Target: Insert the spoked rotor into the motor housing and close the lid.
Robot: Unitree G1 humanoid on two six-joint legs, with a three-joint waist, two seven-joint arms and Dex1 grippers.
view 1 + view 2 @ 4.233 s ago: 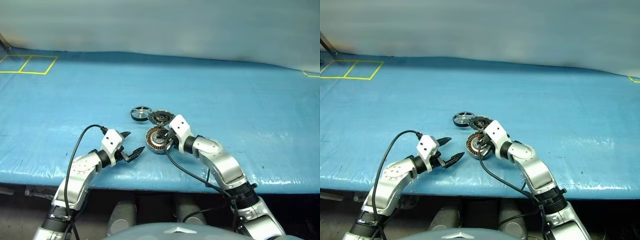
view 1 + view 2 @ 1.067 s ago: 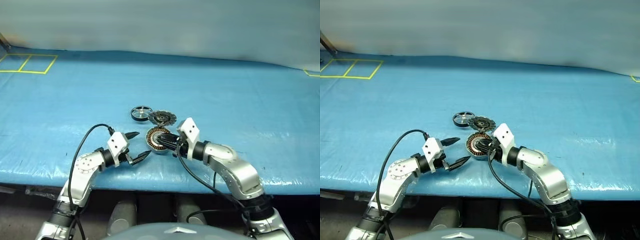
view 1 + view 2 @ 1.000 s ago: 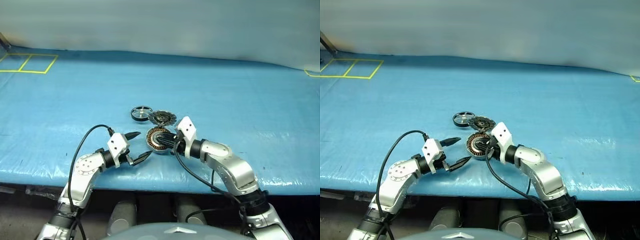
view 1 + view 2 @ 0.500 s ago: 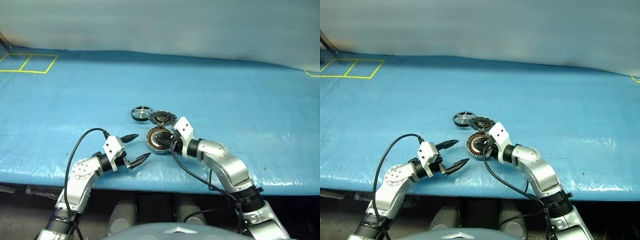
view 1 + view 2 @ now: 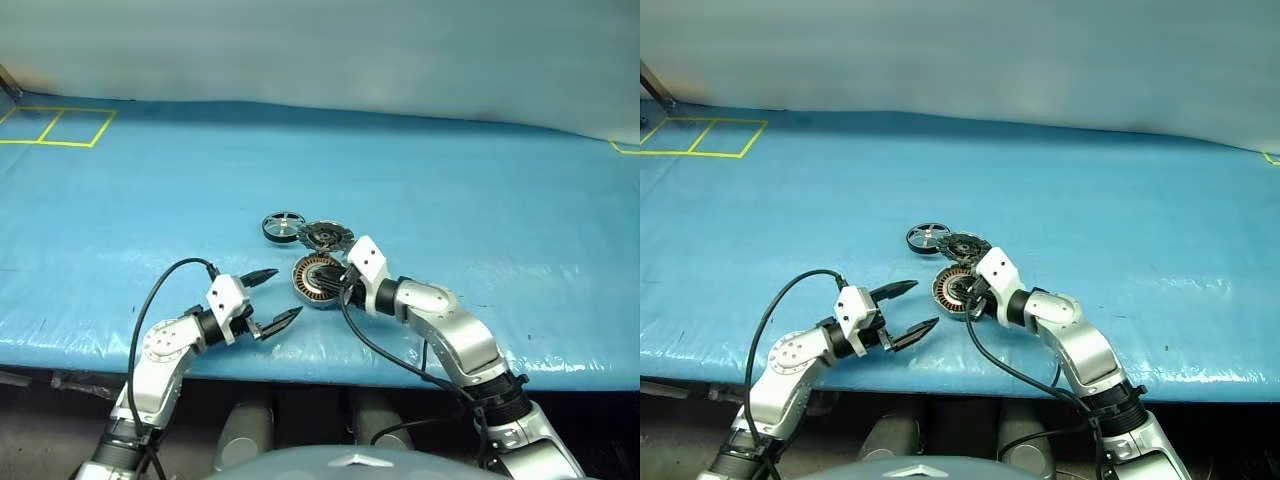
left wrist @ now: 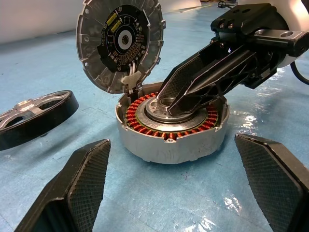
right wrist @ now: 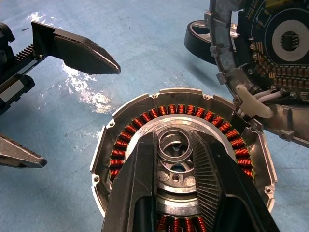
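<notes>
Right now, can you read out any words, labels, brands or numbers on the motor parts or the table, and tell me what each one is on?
No readable text anywhere.
Lid: its inner face carries small gold-coloured marks around the centre, too small to read as lettering.
Motor housing: no marking visible.
Spoked rotor: no marking visible.
Table: only yellow tape lines forming squares at a far corner, no characters.

The motor housing point(image 5: 317, 279) sits on the table point(image 5: 480, 200), near its front edge. The lid point(image 5: 325, 236) stands raised just behind it, joined at the housing's back edge. The spoked rotor point(image 5: 282, 225) lies flat on the table, left of the lid. The right gripper point(image 6: 181, 94) reaches over the housing from the right, with its tips above the centre hub. The left gripper point(image 5: 272, 297) is left of the housing, apart from it.
</notes>
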